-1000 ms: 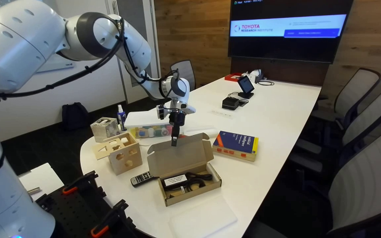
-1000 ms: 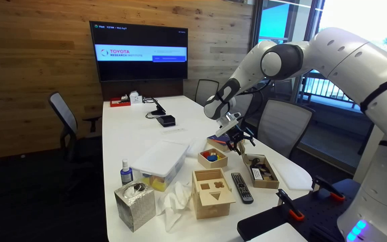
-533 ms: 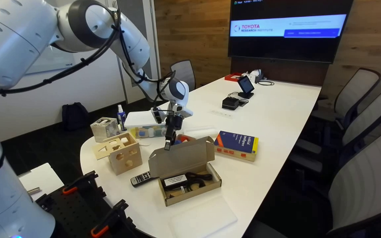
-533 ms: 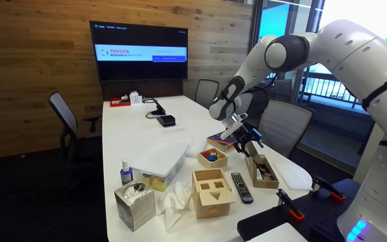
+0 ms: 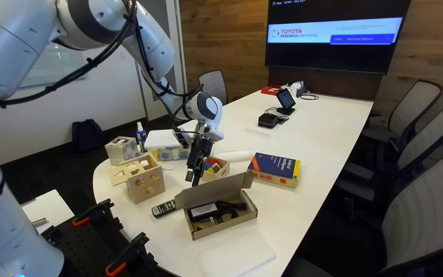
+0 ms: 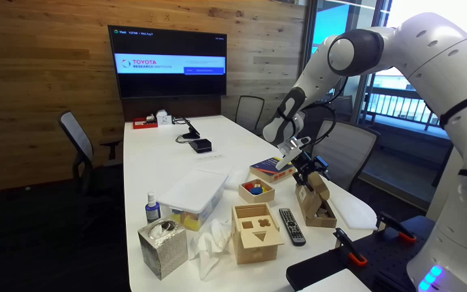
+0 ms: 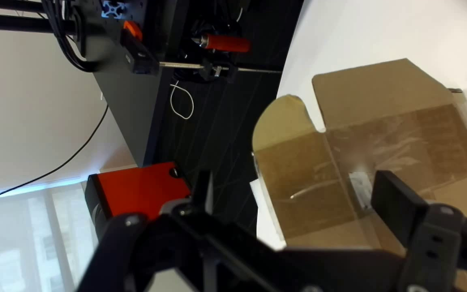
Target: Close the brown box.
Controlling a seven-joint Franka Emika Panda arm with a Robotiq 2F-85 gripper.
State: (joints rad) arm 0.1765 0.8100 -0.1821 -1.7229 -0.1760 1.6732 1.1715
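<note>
Claw point(image 7: 295, 182), fingers spread apart and clamped on nothing, hangs behind the slanting lid point(image 5: 217, 190) of the brown box point(image 5: 225, 224), which sits on a white table point(image 5: 321, 127). From these angles it is hard to say whether a fingertip touches the lid. Folding the lid over appears to be the step in hand, and the job looks only part done: the lid leans above the box's mouth, short of closed. The next move would call for a steady push across the box and then down, with the lid's side flaps point(image 5: 247, 180) guided inside the walls so they do not crumple on the rim. Within the box, a black power adapter point(image 5: 207, 216) carries a white label point(image 5: 203, 210) in fine, unreadable print. Just beyond the box, a dark-blue book point(image 5: 275, 169) bears the title "Artificial Intelligence." Far past the box, on the wood-clad wall point(image 5: 225, 42), a big screen point(image 5: 337, 36) displays "Toyota Research Institute," with "Meet" in smaller type above.
</note>
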